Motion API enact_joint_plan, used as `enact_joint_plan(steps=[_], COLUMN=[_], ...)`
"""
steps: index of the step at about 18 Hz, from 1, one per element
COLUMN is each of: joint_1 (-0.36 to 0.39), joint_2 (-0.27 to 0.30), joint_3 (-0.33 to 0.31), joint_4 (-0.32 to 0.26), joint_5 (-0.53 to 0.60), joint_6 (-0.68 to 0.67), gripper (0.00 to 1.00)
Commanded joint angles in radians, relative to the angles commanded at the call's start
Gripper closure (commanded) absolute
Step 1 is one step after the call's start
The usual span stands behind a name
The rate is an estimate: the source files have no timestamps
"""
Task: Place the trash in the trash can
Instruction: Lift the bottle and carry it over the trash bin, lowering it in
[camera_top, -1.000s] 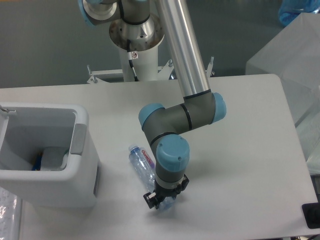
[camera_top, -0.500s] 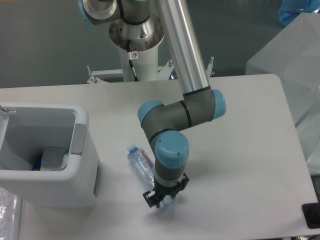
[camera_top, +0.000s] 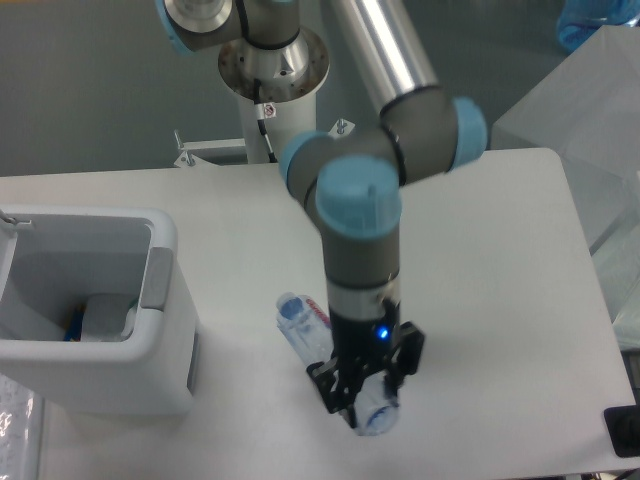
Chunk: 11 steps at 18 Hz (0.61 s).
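Gripping the bottle (camera_top: 330, 355) near its base, the gripper (camera_top: 362, 392) has its fingers closed on it, long axis running 10-to-4 o'clock with cap toward 10, and the trash can (camera_top: 160, 300) lies at 9 o'clock.

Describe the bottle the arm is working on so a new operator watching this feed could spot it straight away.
Start at the white trash can on the left of the table, then look right to the gripper pointing down near the front edge. The plastic bottle is clamped there, running up-left from the fingers. It is clear and crushed, with a blue cap and a pink-red label.
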Motion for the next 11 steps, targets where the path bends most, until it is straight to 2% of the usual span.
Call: enact_joint_plan(steps=[4,7,11], joint_1=[-0.003,-0.023,-0.107], joint_2=[0.049,0.109,0.152], joint_3=[0.055,0.046,0.032], joint_4=[0.016,0.016,0.016], joint_5=[-0.002,-0.011,-0.009], joint_6=[0.000,0.000,0.000], gripper=[0.39,0.39,0.39])
